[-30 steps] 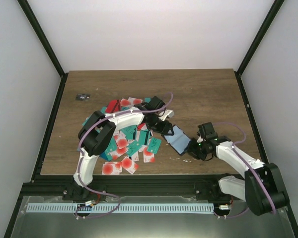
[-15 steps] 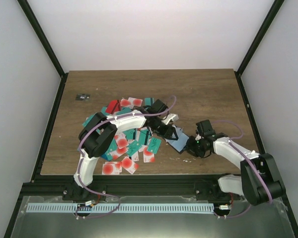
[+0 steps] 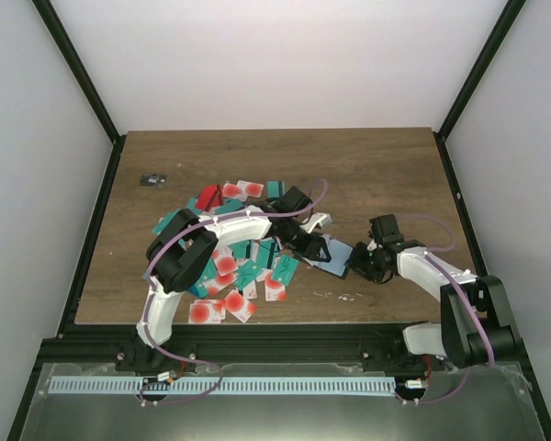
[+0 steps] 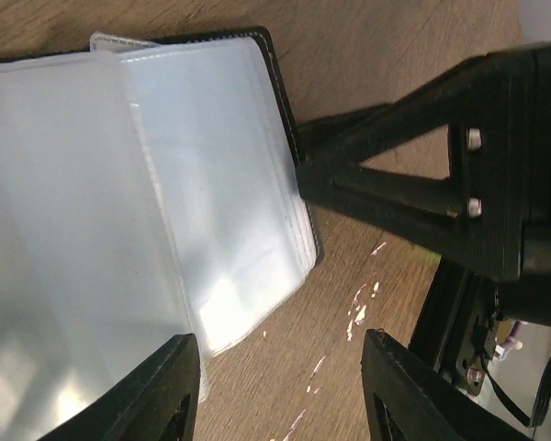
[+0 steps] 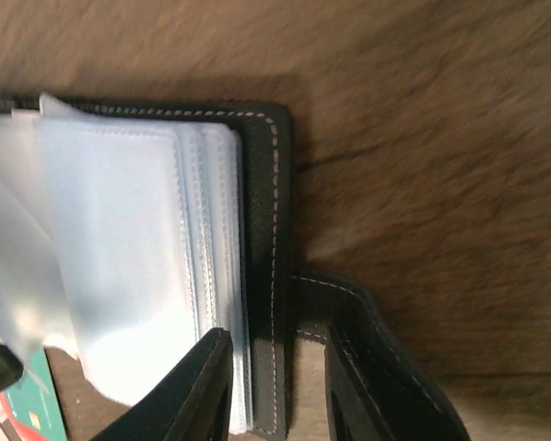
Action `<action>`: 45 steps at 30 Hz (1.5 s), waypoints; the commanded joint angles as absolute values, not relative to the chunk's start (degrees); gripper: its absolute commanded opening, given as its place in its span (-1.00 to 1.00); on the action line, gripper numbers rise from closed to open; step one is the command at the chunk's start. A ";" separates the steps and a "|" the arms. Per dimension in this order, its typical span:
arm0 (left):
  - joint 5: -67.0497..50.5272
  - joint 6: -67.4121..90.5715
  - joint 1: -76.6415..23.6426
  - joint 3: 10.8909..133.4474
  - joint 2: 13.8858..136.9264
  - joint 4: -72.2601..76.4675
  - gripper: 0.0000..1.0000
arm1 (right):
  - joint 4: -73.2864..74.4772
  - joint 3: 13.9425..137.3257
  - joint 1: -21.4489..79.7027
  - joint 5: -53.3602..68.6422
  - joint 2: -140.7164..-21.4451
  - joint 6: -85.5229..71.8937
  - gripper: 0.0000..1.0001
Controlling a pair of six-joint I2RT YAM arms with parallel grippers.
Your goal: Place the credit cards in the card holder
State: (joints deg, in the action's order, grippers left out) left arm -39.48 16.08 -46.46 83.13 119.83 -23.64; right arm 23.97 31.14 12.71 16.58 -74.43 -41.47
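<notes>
The card holder lies open on the table, its clear sleeves fanned up and its black cover underneath. My left gripper hangs open over its left part; one finger overlaps a sleeve corner, and mostly bare wood shows in the gap. My right gripper stands partly open over the holder's right edge. One finger is above the sleeves, the other over the snap tab. The credit cards lie piled to the left, and a teal one shows beside the holder.
A tiny dark grey object sits at the far left of the table. Black frame posts and white walls close in the table on three sides. White scuff marks mark the wood near the holder.
My right gripper has moved away from me onto the holder's right edge. The left gripper has shifted slightly right over the holder, whose sleeves now show less from above.
</notes>
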 commanded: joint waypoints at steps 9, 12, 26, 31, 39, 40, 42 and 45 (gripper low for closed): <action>-40.02 18.81 -44.48 83.85 116.48 -21.53 -0.01 | 27.39 38.02 6.94 21.12 -72.49 -30.94 -0.36; -36.65 19.08 -41.27 82.37 114.08 -23.22 0.00 | 29.48 38.60 6.94 24.70 -70.38 -30.38 -0.35; -29.89 14.91 -39.31 79.98 113.55 -28.89 -0.02 | 17.46 30.47 7.89 42.00 -65.63 -37.67 -0.30; -29.52 14.80 -39.84 80.73 114.66 -30.01 -0.07 | 16.27 31.45 10.10 41.88 -68.00 -38.32 -0.32; -19.45 13.97 -40.34 78.92 108.54 -35.20 -0.09 | 20.50 35.91 16.00 37.51 -67.63 -36.66 -0.30; -17.96 13.78 -40.34 77.91 107.34 -35.95 -0.09 | 21.04 36.23 16.85 37.31 -67.38 -36.56 -0.30; -16.26 13.42 -40.34 75.64 104.78 -37.09 -0.08 | 21.27 36.05 18.95 37.10 -66.44 -37.16 -0.29; -13.39 13.38 -40.36 71.32 100.41 -38.78 -0.06 | 20.09 34.52 22.69 35.86 -63.93 -39.56 -0.27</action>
State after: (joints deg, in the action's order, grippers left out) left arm -19.05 14.48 -40.21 75.31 106.24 -35.07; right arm 19.44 34.20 18.61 37.71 -66.98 -37.80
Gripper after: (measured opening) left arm 0.465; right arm 0.361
